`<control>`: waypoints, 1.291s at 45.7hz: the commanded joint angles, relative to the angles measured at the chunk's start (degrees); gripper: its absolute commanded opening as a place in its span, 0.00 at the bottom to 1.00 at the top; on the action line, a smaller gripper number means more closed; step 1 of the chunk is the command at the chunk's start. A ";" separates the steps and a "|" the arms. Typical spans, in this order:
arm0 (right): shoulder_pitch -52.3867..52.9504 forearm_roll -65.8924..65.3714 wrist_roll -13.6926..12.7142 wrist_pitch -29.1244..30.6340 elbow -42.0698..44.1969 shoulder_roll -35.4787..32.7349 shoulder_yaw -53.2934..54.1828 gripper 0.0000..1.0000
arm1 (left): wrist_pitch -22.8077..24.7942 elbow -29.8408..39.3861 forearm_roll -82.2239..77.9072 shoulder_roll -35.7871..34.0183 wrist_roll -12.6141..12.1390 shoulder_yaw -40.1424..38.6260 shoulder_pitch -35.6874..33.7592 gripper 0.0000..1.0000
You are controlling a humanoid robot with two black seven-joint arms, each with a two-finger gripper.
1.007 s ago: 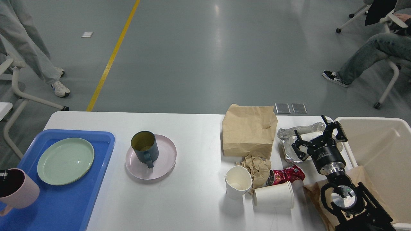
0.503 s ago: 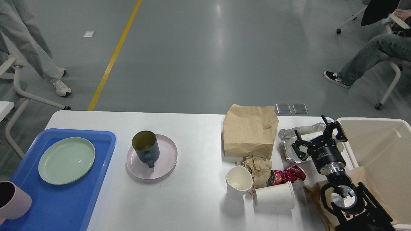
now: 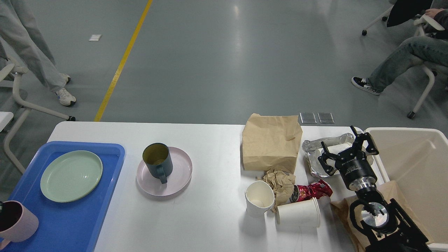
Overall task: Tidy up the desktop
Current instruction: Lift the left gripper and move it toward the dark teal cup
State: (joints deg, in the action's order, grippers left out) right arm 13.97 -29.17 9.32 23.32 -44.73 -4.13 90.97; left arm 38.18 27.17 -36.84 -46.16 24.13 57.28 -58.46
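Observation:
The white desktop [image 3: 213, 140] holds dishes on the left and rubbish on the right. A pink cup [image 3: 15, 221] stands on the blue tray's [image 3: 70, 224] front left corner. Only a dark sliver of my left gripper [image 3: 1, 205] shows at the edge beside it. My right gripper [image 3: 345, 152] is open and empty, over a foil container [image 3: 315, 148] at the back right. A brown paper bag [image 3: 271, 141], crumpled paper [image 3: 280, 182], a red wrapper [image 3: 313, 190], an upright paper cup [image 3: 259, 201] and a lying paper cup [image 3: 297, 212] sit near it.
A green plate [image 3: 71, 175] lies on the tray. A dark mug [image 3: 157, 161] stands on a pink plate [image 3: 178, 175]. A cream bin [image 3: 416, 164] stands at the right edge, with brown paper [image 3: 393, 190] beside my right arm. People and chairs are beyond the table.
The pink cup has moved down and left over the tray's front corner, then slightly back to the right. The left gripper has slid almost out of view. The right gripper has not moved.

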 commanded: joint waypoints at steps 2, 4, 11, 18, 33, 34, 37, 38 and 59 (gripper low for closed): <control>0.00 -0.01 0.00 0.06 -0.01 0.00 0.00 1.00 | -2.93 0.07 2.56 0.02 -0.22 -0.07 0.01 0.71; 0.00 -0.01 0.00 0.06 -0.01 0.00 0.00 1.00 | -3.37 0.07 3.26 0.02 -0.22 0.02 0.01 0.79; 0.00 -0.01 0.00 -0.03 -0.01 0.00 0.00 1.00 | -3.37 0.25 3.44 0.02 -0.22 -0.07 0.01 0.89; 0.00 -0.01 0.00 -0.03 -0.01 0.00 0.00 1.00 | -3.28 0.25 3.44 -0.16 -0.22 0.11 0.01 0.91; 0.00 -0.01 0.00 -0.02 -0.01 0.00 0.00 1.00 | -2.41 3.06 3.35 -1.74 -0.31 1.51 -3.15 0.92; 0.00 -0.01 0.00 0.06 -0.01 0.00 0.00 1.00 | -2.23 3.76 3.35 -2.18 -0.31 2.21 -4.46 0.92; 0.00 -0.01 0.00 -0.03 -0.01 0.00 0.00 1.00 | -2.05 7.18 3.44 -2.62 -0.22 6.16 -9.55 0.92; 0.00 -0.01 0.00 -0.03 -0.01 0.00 0.00 1.00 | -2.14 8.32 3.53 -2.62 -0.22 7.65 -11.57 0.92; 0.00 0.08 0.00 0.06 -0.01 0.00 0.00 1.00 | 16.82 25.20 9.84 16.09 -0.04 26.21 -52.45 0.96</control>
State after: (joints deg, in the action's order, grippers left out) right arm 14.01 -29.18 9.32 23.39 -44.74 -4.13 90.97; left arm 49.19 50.58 -31.77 -37.52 24.01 81.71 -105.69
